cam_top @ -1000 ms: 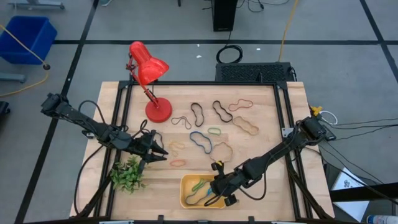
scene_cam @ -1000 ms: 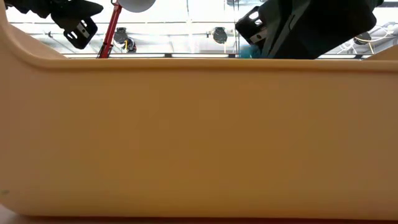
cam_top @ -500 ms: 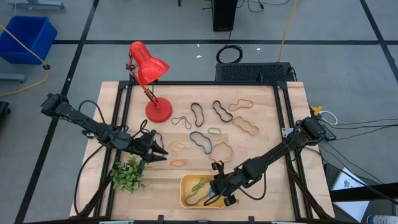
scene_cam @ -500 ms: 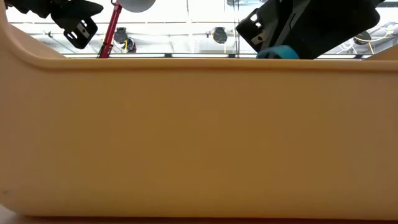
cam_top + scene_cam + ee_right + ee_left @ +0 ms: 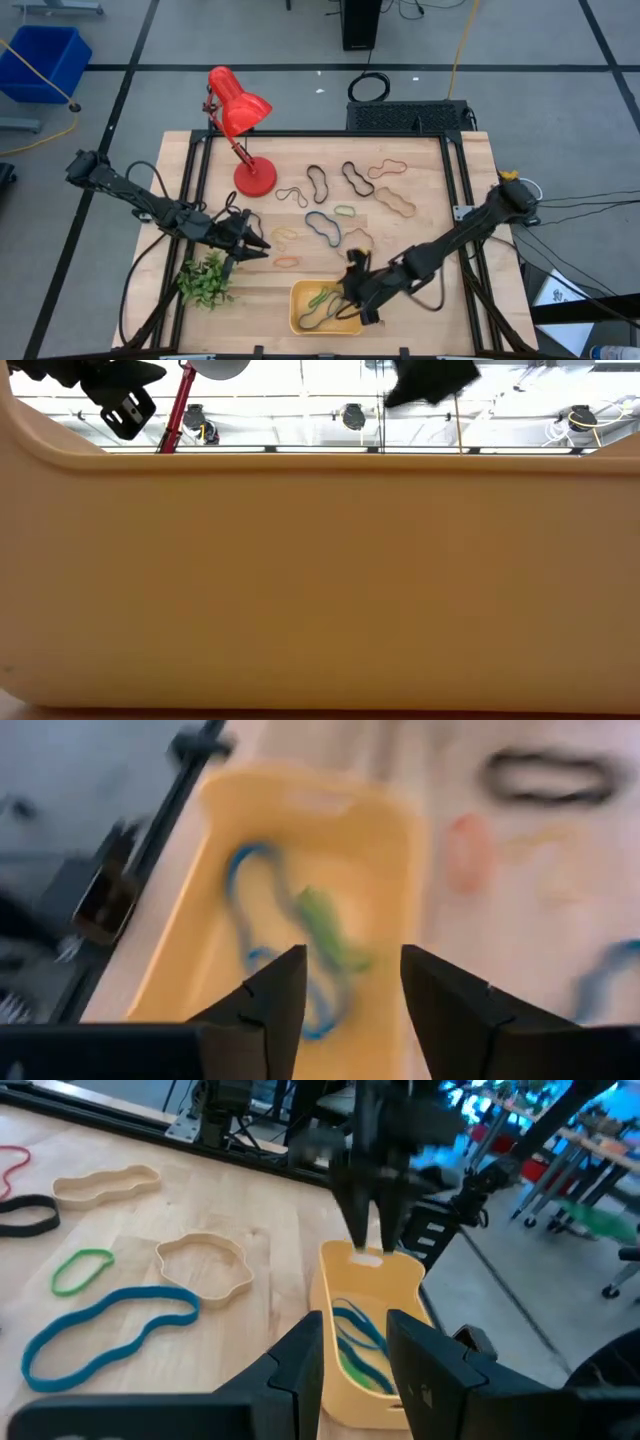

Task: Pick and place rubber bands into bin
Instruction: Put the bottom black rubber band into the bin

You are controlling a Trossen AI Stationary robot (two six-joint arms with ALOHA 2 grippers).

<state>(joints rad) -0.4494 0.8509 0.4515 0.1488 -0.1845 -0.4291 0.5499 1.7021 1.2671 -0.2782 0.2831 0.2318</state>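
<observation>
Wooden slats of the tabletop carry the whole job, and nearest you, at its front edge, the orange-yellow bin already holds a blue band and a green band. Your right claw hangs just above the bin's right end with its fingers spread and nothing between them, so the step in hand reads as a drop just finished. A second ago that claw sat lower over the bin with its fingers shut; since then it has opened, lifted and drawn back a little, while the bin and the loose bands lie where they did. Your left claw waits partly open and empty beside the green sprig, unmoved over the same second. Just past the bin lie a tan loop and a long blue loop, with a small green one and an orange one close by. Farther back sit two black loops, more tan ones and the red lamp. Your next move probably calls for swinging the right claw out to the tan loop, the nearest, fingers kept wide, then coming down to pinch one thin strand flat against the wood.
</observation>
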